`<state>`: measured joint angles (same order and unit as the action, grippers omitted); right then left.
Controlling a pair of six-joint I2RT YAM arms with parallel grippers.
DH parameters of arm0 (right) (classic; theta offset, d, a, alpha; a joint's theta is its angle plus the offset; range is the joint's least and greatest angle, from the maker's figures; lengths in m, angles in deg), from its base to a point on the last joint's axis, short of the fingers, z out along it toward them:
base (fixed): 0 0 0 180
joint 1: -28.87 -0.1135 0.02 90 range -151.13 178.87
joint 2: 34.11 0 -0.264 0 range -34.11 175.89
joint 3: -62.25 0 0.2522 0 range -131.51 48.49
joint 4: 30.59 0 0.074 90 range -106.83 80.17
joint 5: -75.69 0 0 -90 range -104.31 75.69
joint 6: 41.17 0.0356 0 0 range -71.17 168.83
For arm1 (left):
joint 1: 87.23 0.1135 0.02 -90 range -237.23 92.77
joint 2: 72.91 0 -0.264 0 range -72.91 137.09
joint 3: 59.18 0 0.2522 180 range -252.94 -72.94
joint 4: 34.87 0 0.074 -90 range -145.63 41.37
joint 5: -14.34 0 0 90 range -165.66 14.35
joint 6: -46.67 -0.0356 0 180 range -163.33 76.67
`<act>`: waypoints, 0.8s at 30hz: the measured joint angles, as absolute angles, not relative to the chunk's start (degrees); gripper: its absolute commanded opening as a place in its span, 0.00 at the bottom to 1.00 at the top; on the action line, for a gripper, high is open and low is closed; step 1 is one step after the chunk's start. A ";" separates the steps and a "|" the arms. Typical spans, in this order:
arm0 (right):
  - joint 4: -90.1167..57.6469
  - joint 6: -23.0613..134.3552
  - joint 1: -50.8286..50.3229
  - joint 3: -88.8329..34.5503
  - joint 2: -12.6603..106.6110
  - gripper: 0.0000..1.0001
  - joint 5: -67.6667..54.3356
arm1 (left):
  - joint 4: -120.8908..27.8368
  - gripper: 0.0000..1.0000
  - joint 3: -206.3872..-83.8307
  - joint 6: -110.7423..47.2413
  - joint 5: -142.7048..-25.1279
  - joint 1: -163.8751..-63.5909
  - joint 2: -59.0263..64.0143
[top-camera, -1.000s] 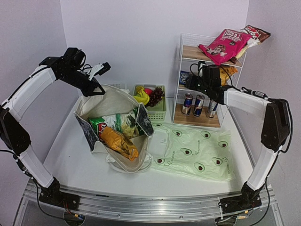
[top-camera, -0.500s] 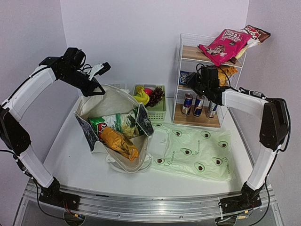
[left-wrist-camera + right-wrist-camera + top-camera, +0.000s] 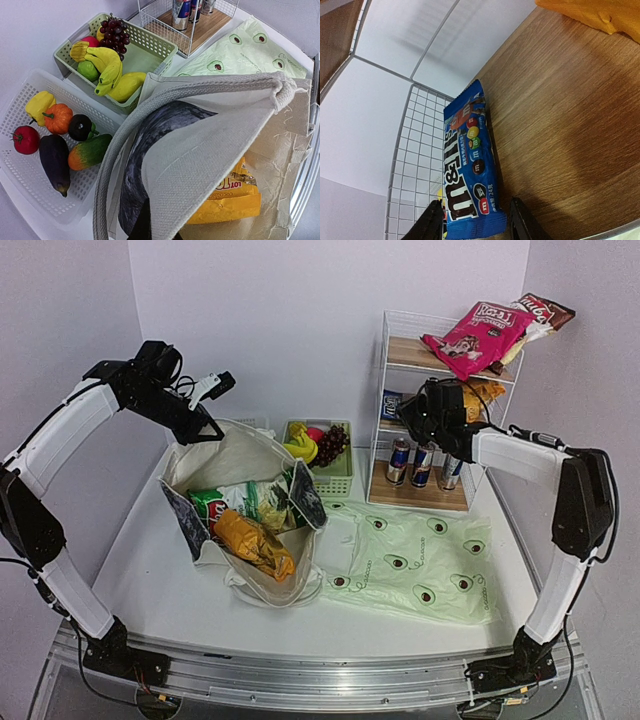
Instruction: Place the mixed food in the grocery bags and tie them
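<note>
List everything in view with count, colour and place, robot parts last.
canvas tote: one, cream, left of table centre
snack packets: several, orange and green-white, inside the tote
plastic bag: one, pale green with avocado print, flat to the right of the tote
green basket: one, behind the tote, holds bananas and grapes
white basket: one, beside the green basket, holds vegetables
wire rack: one, white, back right
cans: three, bottom shelf
pink bag: one, top shelf
candy packet: one, blue, middle shelf
left gripper: shut on the tote's rim
right gripper: open, straddling the candy packet
</note>
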<state>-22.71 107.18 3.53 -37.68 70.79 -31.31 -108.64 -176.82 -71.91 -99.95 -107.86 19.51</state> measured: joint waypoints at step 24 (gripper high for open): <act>-21.42 113.54 3.46 -40.87 74.71 0.00 -32.42 | -108.57 0.00 -176.70 -72.00 -99.92 -107.86 19.42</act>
<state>-21.42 113.54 3.46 -40.87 74.71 -32.42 -108.57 -176.70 -72.00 -99.92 -107.86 19.42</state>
